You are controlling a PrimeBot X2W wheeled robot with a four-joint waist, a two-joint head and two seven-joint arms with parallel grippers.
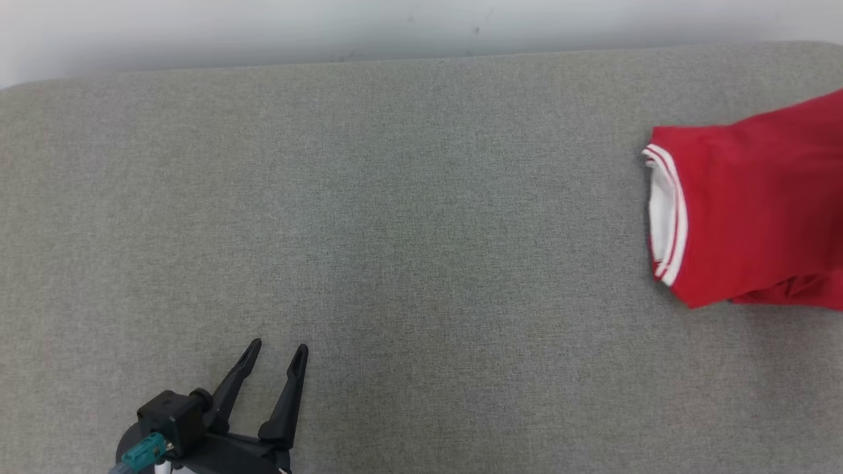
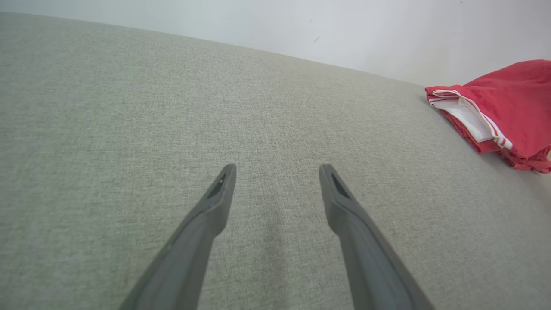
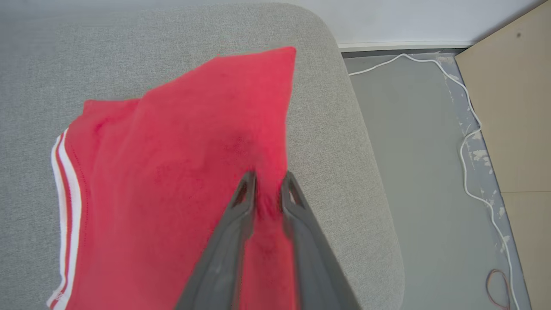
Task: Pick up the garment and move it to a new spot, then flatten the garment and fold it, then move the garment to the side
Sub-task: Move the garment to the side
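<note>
Near the right corner of the table (image 3: 340, 129), the right tool (image 3: 267, 183) is gripping a pinch of the folded red garment (image 3: 172, 172) while the left tool (image 1: 278, 345) is hanging open well apart; risk: a one-point drag could be undoing folds or sliding cloth over the edge.

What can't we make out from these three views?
Head view: the right edge cuts off the red cloth garment with white-striped trim, so its full extent is unknown.
Right wrist view: the right gripper covers the garment's near part; how much cloth sits in its jaws is hidden.
Left wrist view: right edge crops it too.
</note>
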